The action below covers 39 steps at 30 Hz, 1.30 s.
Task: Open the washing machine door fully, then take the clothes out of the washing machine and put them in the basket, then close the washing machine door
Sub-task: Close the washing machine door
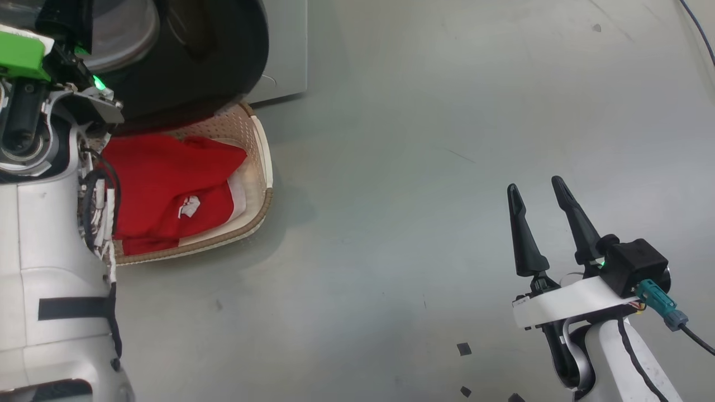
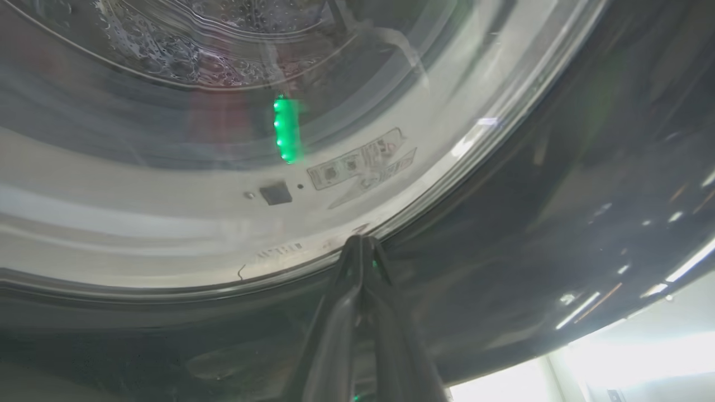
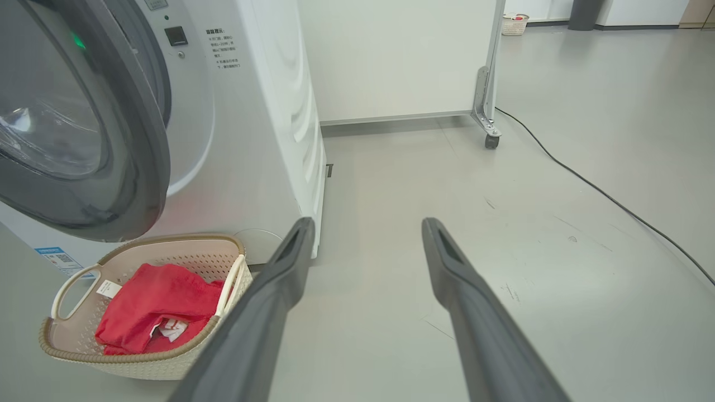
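The washing machine door (image 3: 131, 184) stands ajar on the white washing machine (image 3: 268, 111), its black ring (image 1: 212, 56) hanging over the basket. My left gripper (image 2: 362, 243) is shut, and its tips rest against the door (image 2: 503, 195) where the black ring meets the pale inner rim of the glass. The cream basket (image 3: 139, 357) sits on the floor below the door, holding the red clothes (image 3: 156, 307) with a white tag. From the head view the clothes (image 1: 162, 178) fill only part of the basket (image 1: 262, 156). Far to the right, my right gripper (image 1: 535, 184) hangs open and empty over bare floor (image 3: 367, 223).
A black cable (image 3: 603, 190) runs across the grey floor at the right. A white partition on a castor (image 3: 486, 100) stands behind the machine, with another basket (image 3: 515, 23) far back. Small black tape bits (image 1: 463, 349) lie near my right arm.
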Tool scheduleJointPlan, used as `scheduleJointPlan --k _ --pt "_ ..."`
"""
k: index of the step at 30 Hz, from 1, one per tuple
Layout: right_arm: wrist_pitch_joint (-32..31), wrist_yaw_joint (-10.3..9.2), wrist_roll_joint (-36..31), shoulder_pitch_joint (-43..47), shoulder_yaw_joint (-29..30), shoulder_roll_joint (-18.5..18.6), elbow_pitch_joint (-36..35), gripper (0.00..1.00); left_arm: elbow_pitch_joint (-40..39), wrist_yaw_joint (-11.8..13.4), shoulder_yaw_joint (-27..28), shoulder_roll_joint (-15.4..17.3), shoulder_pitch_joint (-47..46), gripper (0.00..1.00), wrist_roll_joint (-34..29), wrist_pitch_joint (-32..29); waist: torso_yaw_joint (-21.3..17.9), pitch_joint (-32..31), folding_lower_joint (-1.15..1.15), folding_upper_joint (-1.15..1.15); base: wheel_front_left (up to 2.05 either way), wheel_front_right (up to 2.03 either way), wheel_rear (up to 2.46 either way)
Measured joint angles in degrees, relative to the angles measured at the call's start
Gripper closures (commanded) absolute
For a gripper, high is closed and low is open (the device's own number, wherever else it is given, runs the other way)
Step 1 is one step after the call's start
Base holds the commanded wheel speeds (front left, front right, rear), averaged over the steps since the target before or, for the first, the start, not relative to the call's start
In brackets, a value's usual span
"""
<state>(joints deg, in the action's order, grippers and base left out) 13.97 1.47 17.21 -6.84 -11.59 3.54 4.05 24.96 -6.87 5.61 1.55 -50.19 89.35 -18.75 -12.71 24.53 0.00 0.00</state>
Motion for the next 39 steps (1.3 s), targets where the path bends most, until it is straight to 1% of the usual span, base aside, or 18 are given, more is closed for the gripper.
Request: scheduleJointPlan --k 5,13,20,27,33,35,39 --pt "0.04 0.45 0.27 -1.72 -0.22 -0.14 0.29 0.0 1.86 0.0 0.37 0.48 -3.05 1.0 -2.32 1.77 -1.67 1.97 0.0 0.0 0.0 0.0 0.0" --pt "0.07 0.49 0.86 -3.37 -0.4 -0.37 1.2 0.0 4.72 0.0 0.87 2.1 -6.73 1.0 -3.36 3.78 -4.25 4.22 0.0 0.0 0.0 0.0 0.0" --pt "0.19 0.48 0.91 -3.67 0.19 -0.58 1.2 0.0 6.19 0.0 0.52 2.64 -7.5 1.0 -4.76 4.26 -5.05 5.02 0.0 0.0 0.0 0.0 0.0" --pt "0.24 0.37 0.91 -3.92 1.99 -0.78 1.03 0.0 5.73 0.0 -0.16 2.26 -7.51 1.0 -4.61 4.17 -4.01 4.85 0.0 0.0 0.0 0.0 0.0" --pt "0.49 0.31 0.82 -4.01 3.15 -0.79 1.01 0.0 2.57 0.0 -0.49 1.78 -6.21 1.0 -4.06 3.61 -2.22 4.24 0.0 0.0 0.0 0.0 0.0" --pt "0.49 -0.07 0.73 -4.05 3.57 -0.79 1.01 0.0 1.97 0.0 -0.6 1.72 -4.55 1.0 -4.06 3.65 -1.51 3.94 0.0 0.0 0.0 0.0 0.0" --pt "0.51 -0.09 0.23 -4.09 4.23 -0.78 1.19 0.0 1.25 0.0 -0.43 1.56 -0.25 1.0 -3.97 4.31 0.06 3.18 0.0 0.0 0.0 0.0 0.0"
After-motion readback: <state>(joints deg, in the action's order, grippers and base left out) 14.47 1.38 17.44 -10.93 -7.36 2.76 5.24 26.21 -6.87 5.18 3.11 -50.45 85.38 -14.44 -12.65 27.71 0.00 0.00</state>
